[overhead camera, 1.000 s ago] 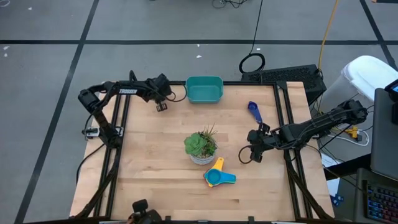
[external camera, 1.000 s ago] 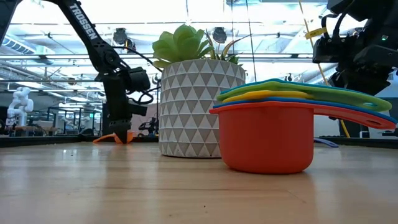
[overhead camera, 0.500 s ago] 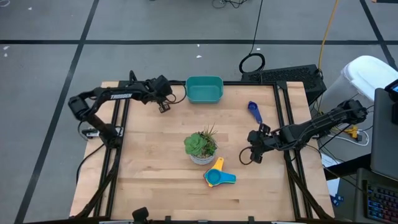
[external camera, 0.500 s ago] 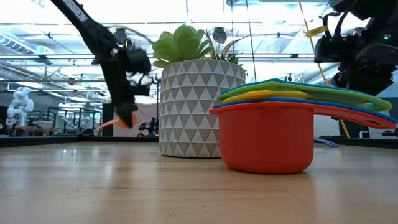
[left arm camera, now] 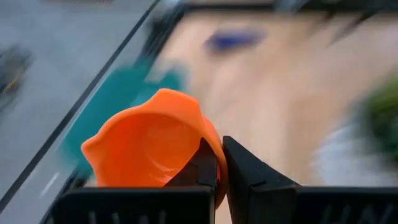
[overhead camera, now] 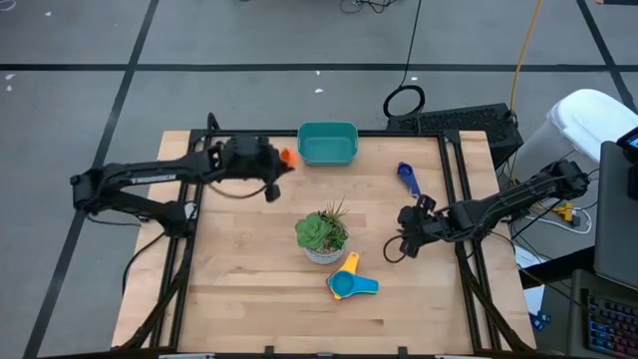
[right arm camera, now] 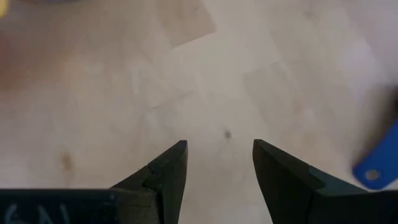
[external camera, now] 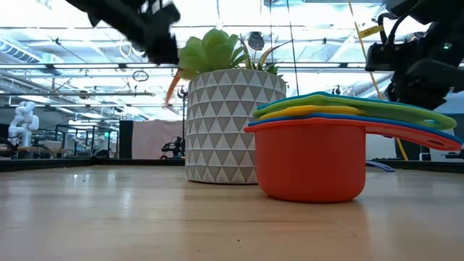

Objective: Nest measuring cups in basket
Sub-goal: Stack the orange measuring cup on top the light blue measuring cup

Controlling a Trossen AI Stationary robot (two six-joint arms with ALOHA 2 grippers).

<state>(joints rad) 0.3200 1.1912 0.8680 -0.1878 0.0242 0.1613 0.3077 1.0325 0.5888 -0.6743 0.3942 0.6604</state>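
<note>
Orange cup (left arm camera: 152, 149) is pinched at its rim by the closed left gripper (overhead camera: 271, 165), just beside the empty teal basket (overhead camera: 327, 144). Five cups are stacked (overhead camera: 351, 282) by the plant (overhead camera: 321, 233); a blue cup (overhead camera: 407, 176) lies apart. Right gripper (overhead camera: 408, 237) hovers open, empty.

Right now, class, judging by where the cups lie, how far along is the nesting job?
Done: several cups already sit nested in a stack on the table beside the potted plant. In hand: the left gripper has its jaws shut on an orange cup, next to the teal basket, which looks empty. Left: that cup, the blue cup lying alone, and the stack. The right gripper waits open over the table.
</note>
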